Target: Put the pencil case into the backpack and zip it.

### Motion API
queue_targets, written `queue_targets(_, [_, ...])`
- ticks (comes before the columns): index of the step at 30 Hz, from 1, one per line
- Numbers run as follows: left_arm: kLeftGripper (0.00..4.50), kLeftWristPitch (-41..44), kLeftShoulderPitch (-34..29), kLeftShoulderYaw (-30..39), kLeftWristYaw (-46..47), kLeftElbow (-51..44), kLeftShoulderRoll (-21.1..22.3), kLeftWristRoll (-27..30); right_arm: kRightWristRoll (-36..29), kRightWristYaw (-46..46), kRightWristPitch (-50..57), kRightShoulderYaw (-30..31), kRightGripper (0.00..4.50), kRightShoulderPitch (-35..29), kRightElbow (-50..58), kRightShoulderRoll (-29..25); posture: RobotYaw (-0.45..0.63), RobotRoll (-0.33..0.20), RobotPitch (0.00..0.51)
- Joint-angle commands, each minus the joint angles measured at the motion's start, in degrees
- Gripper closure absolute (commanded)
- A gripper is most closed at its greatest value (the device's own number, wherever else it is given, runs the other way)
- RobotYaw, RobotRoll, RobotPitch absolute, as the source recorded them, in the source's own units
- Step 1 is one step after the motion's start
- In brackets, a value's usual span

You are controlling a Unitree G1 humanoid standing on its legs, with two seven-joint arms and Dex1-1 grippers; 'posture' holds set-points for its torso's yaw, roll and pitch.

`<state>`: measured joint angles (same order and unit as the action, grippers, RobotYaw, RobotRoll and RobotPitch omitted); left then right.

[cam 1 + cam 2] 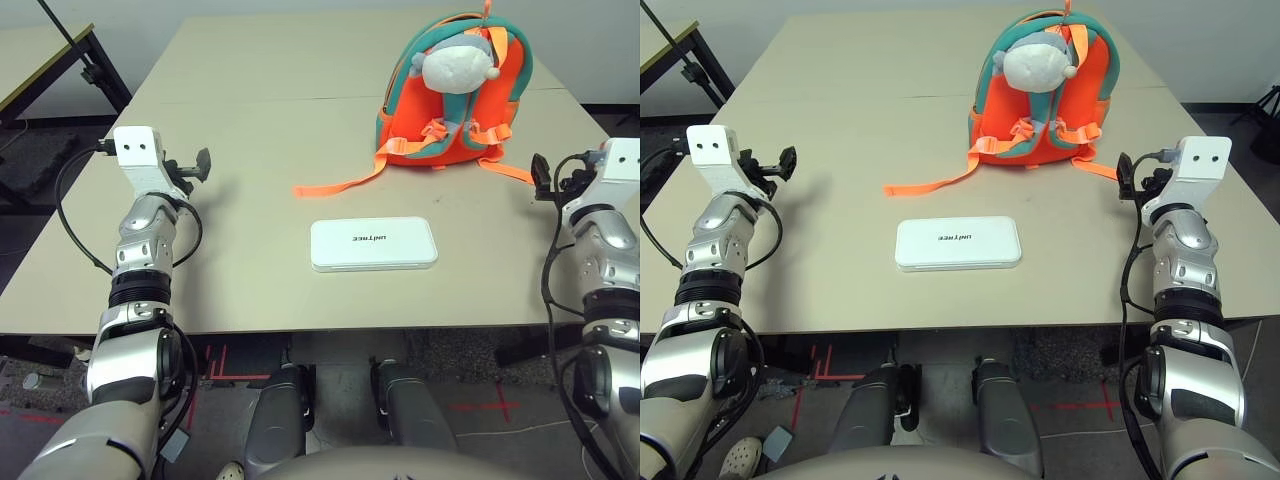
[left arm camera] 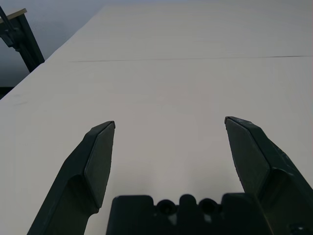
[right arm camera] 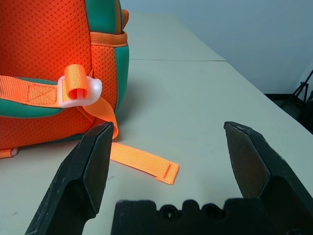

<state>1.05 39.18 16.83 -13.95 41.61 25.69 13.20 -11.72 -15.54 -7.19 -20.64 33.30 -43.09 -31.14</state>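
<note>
Resting flat near the beige desk's (image 1: 250,130) front edge is the flat white rounded-corner pencil case (image 1: 373,244). Behind it stands the small orange, teal-trimmed backpack (image 1: 455,95). My left fingers (image 2: 100,156) and right fingers (image 3: 95,161) are spread, empty, well apart from both.

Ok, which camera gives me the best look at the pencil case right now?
The right eye view: the pencil case lies whole and unobstructed on the table, near the picture's middle, its lettering showing. The left eye view shows it equally whole. The left wrist view shows only bare table; the right wrist view shows the backpack, no case.
</note>
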Motion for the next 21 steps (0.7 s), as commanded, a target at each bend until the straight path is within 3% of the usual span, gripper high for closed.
queue_targets(1, [0.0,0.2,-0.2,-0.4,-0.1,0.4,-0.2,-0.6,0.2,0.1,-0.3,-0.1,0.04,-0.2,-0.3,-0.9,-0.11,0.0,0.107])
queue_targets(11, [0.0,2.6,-1.6,-0.2,-1.4,-2.4,-0.2,0.5,0.1,0.1,-0.1,0.0,0.04,-0.9,0.6,-0.5,-0.1,0.0,0.108])
queue_targets(15, [0.0,7.2,-0.1,0.6,-2.2,-4.3,-1.0,2.9,0.4,-0.2,-0.1,0.4,0.04,-0.5,0.1,-0.6,-0.1,0.0,0.119])
queue_targets(18, [0.0,15.9,-0.5,0.2,-5.3,-9.4,-1.2,6.5,0.4,-0.4,0.0,0.5,0.04,-0.6,0.3,-0.7,-0.1,0.0,0.119])
queue_targets(21, [0.0,30.8,-1.0,0.7,-9.2,-16.3,-1.4,14.0,0.7,-0.7,-0.3,0.8,0.04,-1.0,0.7,-0.7,-0.1,0.0,0.112])
